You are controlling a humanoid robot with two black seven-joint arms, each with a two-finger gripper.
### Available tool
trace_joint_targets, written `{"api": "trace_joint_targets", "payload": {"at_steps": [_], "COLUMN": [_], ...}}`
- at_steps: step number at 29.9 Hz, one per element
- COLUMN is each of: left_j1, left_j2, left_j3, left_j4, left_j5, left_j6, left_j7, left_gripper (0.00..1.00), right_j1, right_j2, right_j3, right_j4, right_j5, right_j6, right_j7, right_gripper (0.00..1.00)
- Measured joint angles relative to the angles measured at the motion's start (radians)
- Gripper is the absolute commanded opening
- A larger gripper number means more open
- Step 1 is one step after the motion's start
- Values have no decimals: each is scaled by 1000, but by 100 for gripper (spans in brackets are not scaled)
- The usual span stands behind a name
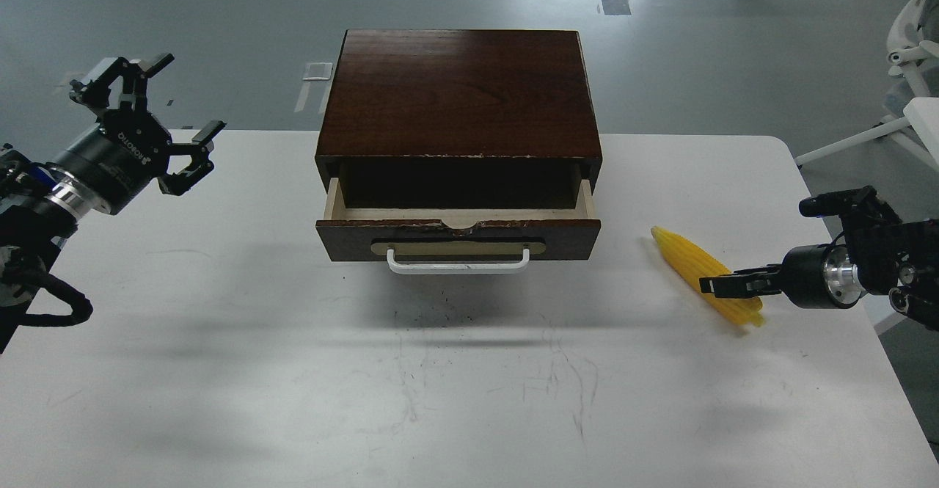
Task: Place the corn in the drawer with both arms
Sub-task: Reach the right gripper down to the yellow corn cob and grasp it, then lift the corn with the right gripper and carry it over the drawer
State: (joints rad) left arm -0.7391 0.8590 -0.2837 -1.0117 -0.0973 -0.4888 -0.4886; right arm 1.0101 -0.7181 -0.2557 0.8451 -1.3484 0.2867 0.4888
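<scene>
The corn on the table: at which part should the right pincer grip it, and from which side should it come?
Probably the thick middle of the corn, with the fingers across its width. It lies flat and diagonal, its narrow tip toward the drawer, so the right pincer best comes from the right side, where it already is. The tapered tip could slip out.

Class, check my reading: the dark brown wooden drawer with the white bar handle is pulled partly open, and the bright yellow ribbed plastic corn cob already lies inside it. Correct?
Not quite. The dark brown wooden drawer is partly open, but the head view shows the bright yellow ribbed plastic corn cob lying on the white table, right of the drawer, at the right gripper.
</scene>
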Motion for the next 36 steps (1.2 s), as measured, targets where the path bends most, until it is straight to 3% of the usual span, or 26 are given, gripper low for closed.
{"api": "trace_joint_targets", "payload": {"at_steps": [11, 21, 29, 36], "left_j1": [0, 0, -2, -2], "left_j2": [6, 8, 10, 25], "left_j3": [0, -10, -17, -25], "left_j4": [-3, -5, -9, -10], "left_j5": [1, 1, 1, 2], "left_j6": [0, 0, 0, 0], "left_j7": [0, 0, 0, 0], "left_gripper": [99, 99, 99, 99], "right_j1": [70, 477, 748, 837], "right_j2": [-9, -59, 124, 340], "right_j3": [0, -9, -137, -233], "right_j4": [17, 89, 162, 202], "right_j5": [5, 6, 3, -4], "right_j6": [-5, -21, -26, -119], "right_j7": [0, 0, 0, 0], "right_gripper": [0, 0, 0, 0]}}
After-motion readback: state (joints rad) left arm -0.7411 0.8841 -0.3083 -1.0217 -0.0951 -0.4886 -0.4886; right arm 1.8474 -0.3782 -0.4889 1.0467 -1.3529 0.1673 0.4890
